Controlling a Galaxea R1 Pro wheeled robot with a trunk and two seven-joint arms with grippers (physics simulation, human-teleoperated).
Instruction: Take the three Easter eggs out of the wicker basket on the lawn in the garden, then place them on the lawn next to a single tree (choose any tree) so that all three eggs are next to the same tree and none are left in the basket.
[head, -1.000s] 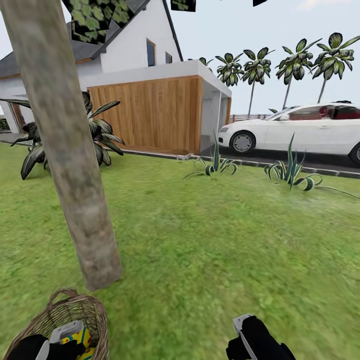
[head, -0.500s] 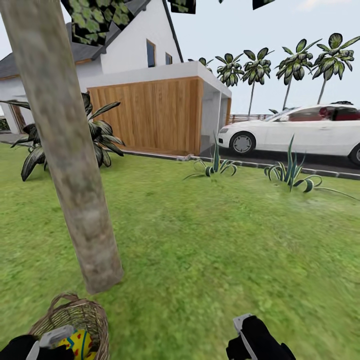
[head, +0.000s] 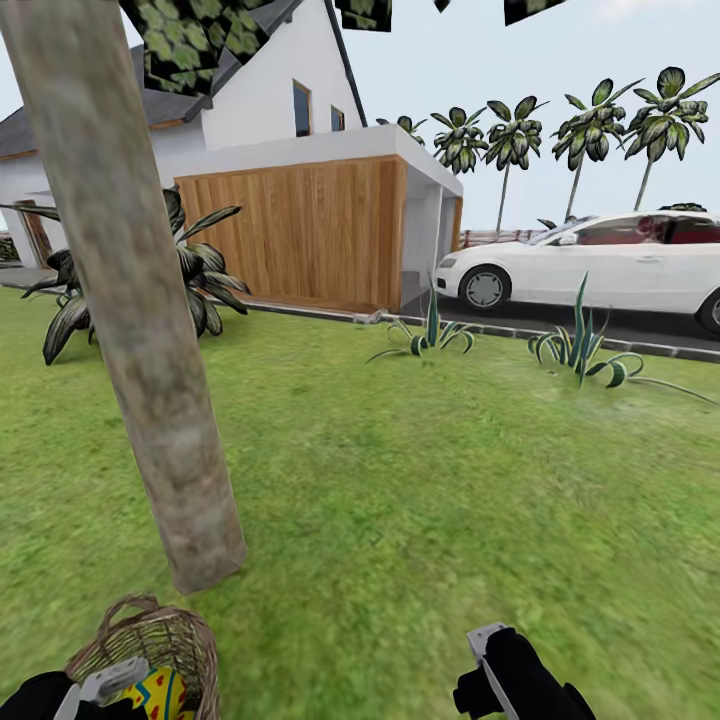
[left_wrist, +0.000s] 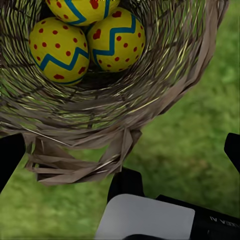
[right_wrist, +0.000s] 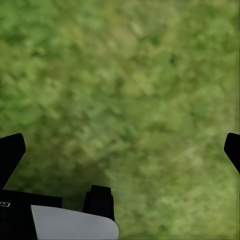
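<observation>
The wicker basket (head: 170, 640) sits on the lawn (head: 420, 520) just in front of the tree (head: 150, 370), whose mottled trunk leans up to the left. One yellow Easter egg (head: 155, 692) shows inside it. In the left wrist view, three Easter eggs (left_wrist: 60, 50) (left_wrist: 117, 45) (left_wrist: 82, 7) lie together at the basket's bottom. My left gripper (left_wrist: 120, 152) hovers open over the basket's rim (left_wrist: 75, 160), its black fingertips (left_wrist: 10, 155) wide apart. My right gripper (right_wrist: 120, 150) hangs open over bare grass (right_wrist: 125, 85), to the right of the basket (head: 490, 655).
Behind the tree stands a wood-panelled garage (head: 300, 235) with a white house. A broad-leaved plant (head: 200, 270) grows left of it. Two spiky plants (head: 430, 335) (head: 580, 350) edge the lawn before a parked white car (head: 600, 260). Slim palms (head: 510, 140) rise beyond.
The whole view has shifted slightly downward. My left gripper has drawn back toward the lower left of the head view, off the basket's middle. The right gripper holds still.
</observation>
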